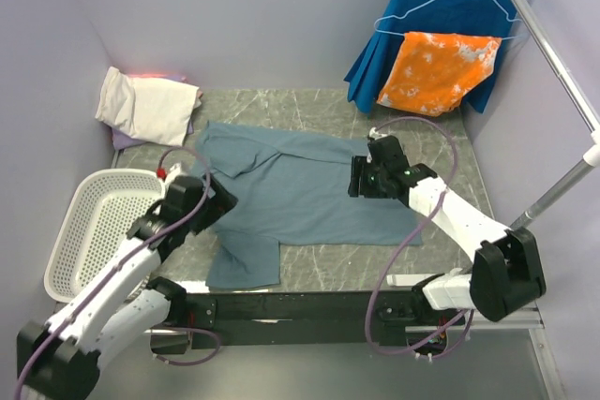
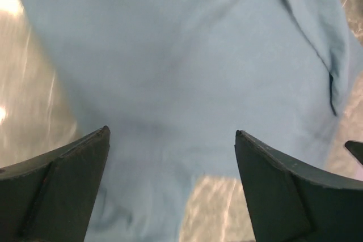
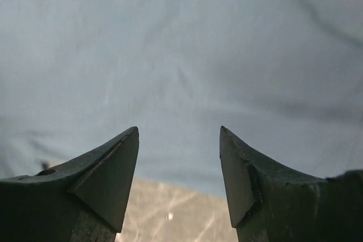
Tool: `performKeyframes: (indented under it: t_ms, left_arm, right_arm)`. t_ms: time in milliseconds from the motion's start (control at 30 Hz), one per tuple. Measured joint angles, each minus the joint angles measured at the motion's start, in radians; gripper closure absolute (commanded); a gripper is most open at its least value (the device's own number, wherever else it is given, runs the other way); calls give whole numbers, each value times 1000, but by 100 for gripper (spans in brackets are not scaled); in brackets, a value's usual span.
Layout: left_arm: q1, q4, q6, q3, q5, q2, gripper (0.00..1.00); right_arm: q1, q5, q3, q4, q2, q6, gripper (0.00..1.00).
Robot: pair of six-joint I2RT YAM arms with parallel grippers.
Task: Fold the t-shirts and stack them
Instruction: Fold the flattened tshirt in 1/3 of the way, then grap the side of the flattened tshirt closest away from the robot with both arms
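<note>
Hovering low at the near side of the table (image 1: 450, 142), the left gripper (image 2: 171, 133) has its jaws spread wide with nothing between them. In its wrist view it looks down on the edge of the blue-grey t-shirt (image 1: 300, 189) where cloth gives way to bare marble, probably so a finger can get under the hem. The white basket (image 1: 101, 175) sits just left of that arm, off the work area yet within reach. A little further in, the right gripper (image 3: 179, 130) is also released, its jaws parted but narrower, and no fabric is pinched. It is poised over the shirt's right edge, opposite the left one, which suggests the two mean to take both sides at once and fold evenly. The shirt lies spread mid-table between them, not fully flat, with its collar toward the left and one near corner trailing toward the arms. At the far left corner the cream-white t-shirt (image 1: 150, 108) rests folded on the lavender one (image 1: 120, 140), evidently the stack's place. Farthest back, the royal-blue garment (image 1: 422, 7) and the orange blotched cloth (image 1: 436, 70) hang by the rack, out of the way.
</note>
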Motion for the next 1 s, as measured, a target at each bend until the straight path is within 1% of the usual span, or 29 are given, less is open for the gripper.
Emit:
performKeyframes:
  t_ms: [167, 300, 367, 433, 500, 600, 700, 833, 867, 1000]
  left_arm:
    - [-88, -177, -179, -102, 0, -218, 12]
    - [-163, -316, -309, -147, -2, -333, 15]
    - [-206, -377, -370, -160, -7, -358, 15]
    - [-240, -412, -403, -160, -22, -332, 14]
    - [-262, -454, -423, -145, -46, -258, 13]
    - [-285, -535, -443, -61, -103, -89, 10]
    - [-305, -588, -460, 31, -167, 32, 9]
    - [-313, -615, -476, 58, -205, 71, 14]
    - [-313, -616, -477, 52, -204, 72, 16]
    - [-338, -616, -491, -2, -177, 74, 17]
  right_arm:
    - [26, -63, -93, -22, -128, 30, 34]
    - [68, -106, -174, -24, -206, 59, 34]
    - [89, -125, -207, -27, -222, 69, 34]
    - [105, -131, -219, -34, -220, 78, 34]
    - [119, -131, -219, -32, -209, 82, 34]
    - [135, -129, -213, -32, -175, 81, 34]
    - [146, -130, -201, -31, -139, 80, 34]
    - [148, -127, -176, -32, -108, 79, 34]
    - [148, -122, -169, -32, -101, 79, 34]
    - [149, -102, -150, -41, -93, 76, 34]
